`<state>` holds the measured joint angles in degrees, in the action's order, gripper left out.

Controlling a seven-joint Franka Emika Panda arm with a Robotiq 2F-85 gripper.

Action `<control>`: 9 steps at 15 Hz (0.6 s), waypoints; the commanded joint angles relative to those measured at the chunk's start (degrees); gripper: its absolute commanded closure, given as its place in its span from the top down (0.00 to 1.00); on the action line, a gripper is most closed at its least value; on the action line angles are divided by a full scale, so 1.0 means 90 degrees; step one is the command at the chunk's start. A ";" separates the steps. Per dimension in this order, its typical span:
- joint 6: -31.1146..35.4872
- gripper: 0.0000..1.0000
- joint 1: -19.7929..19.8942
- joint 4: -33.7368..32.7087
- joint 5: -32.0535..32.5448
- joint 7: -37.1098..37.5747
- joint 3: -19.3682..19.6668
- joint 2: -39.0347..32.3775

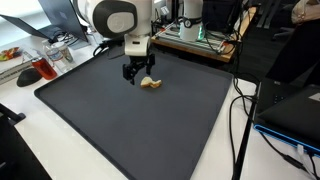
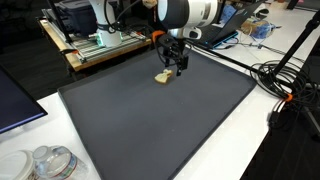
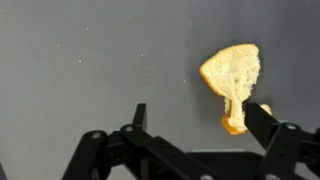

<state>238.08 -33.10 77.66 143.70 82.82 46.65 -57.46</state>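
One hand [image 1: 134, 74] is hanging released, jaws standing wide and gripping nothing | bread piece [image 1: 151, 84] is lying flat on the grey mat [image 1: 150, 130], just beside the hand in both exterior views | wrist view: bread piece's narrow end is sitting just by one fingertip [image 3: 258, 122] | grey mat is covering the white counter [image 1: 40, 140]
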 commanded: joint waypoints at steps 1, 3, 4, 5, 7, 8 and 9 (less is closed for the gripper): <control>0.0436 1.00 0.0266 -0.0129 0.0000 -0.0094 -0.0333 0.0121; 0.0588 1.00 0.0176 -0.0011 0.0000 -0.0295 -0.0435 0.0241; 0.0555 1.00 0.0014 0.0135 0.0000 -0.0351 -0.0356 0.0269; 0.0390 1.00 -0.0205 0.0452 0.0000 -0.0514 -0.0283 0.0370; 0.0390 1.00 -0.0425 0.0636 0.0000 -0.0699 -0.0224 0.0442; 0.0394 1.00 -0.0492 0.0672 0.0000 -0.0931 -0.0250 0.0482; 0.0401 1.00 -0.0573 0.0708 0.0000 -0.1189 -0.0261 0.0512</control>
<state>241.60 -35.56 80.17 143.69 77.80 43.77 -55.58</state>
